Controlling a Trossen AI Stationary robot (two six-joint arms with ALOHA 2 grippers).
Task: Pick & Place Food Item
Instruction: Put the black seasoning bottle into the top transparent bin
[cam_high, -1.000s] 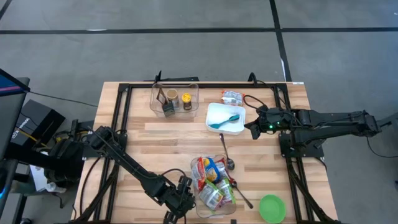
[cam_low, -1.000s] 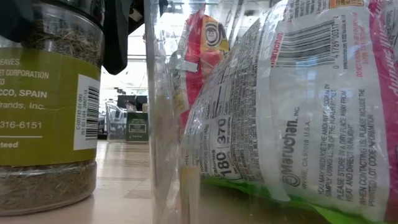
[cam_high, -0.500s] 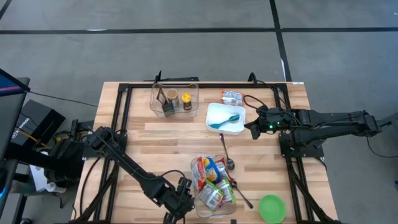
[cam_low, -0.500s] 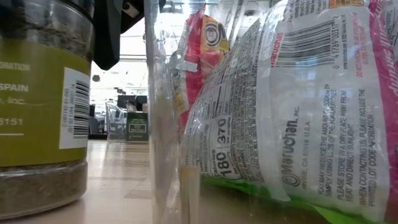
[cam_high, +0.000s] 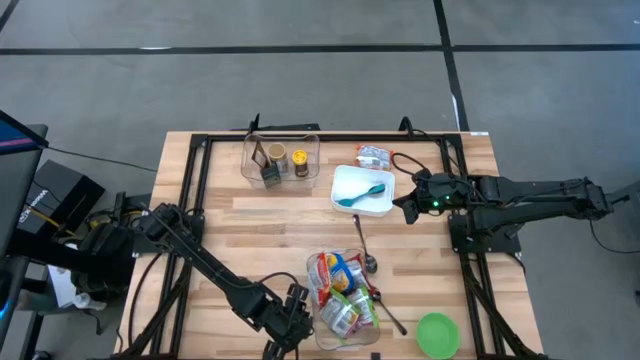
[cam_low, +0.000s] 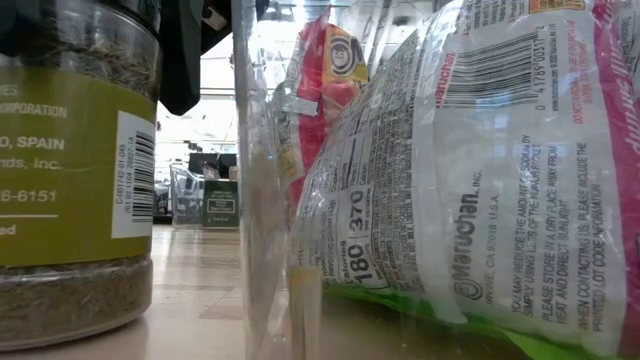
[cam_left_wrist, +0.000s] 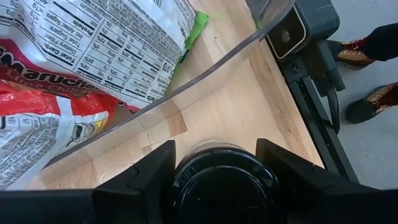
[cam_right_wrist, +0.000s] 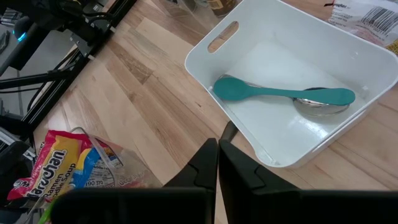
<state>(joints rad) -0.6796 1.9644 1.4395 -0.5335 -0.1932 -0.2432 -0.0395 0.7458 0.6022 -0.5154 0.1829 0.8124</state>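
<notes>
The left tool (cam_high: 287, 322) is down at the near edge of the wooden worktop (cam_high: 255, 220), just left of a clear bin (cam_high: 312, 300) stuffed with noodle packets (cam_high: 340, 290). Its two fingers (cam_left_wrist: 143, 177) stand on either side of a spice jar (cam_low: 70, 180), whose black lid (cam_left_wrist: 224, 180) sits squarely between them in the left wrist view; the fingers lie against the lid's flanks, grasping the jar. In the low view the jar stands upright on the worktop beside the bin's wall, with dried herbs visible through the glass above and below its olive label. The right tool (cam_high: 408, 207) hangs over the worktop just right of a white tray (cam_high: 350, 178), its fingers (cam_right_wrist: 208, 165) clenched together on nothing. In the tray lies a teal-handled spoon (cam_right_wrist: 280, 94). A second clear bin (cam_high: 281, 158) with small jars stands at the far side, a metal spoon (cam_high: 365, 250) lies mid-worktop, and a green lid (cam_high: 437, 334) rests near the front right corner.
</notes>
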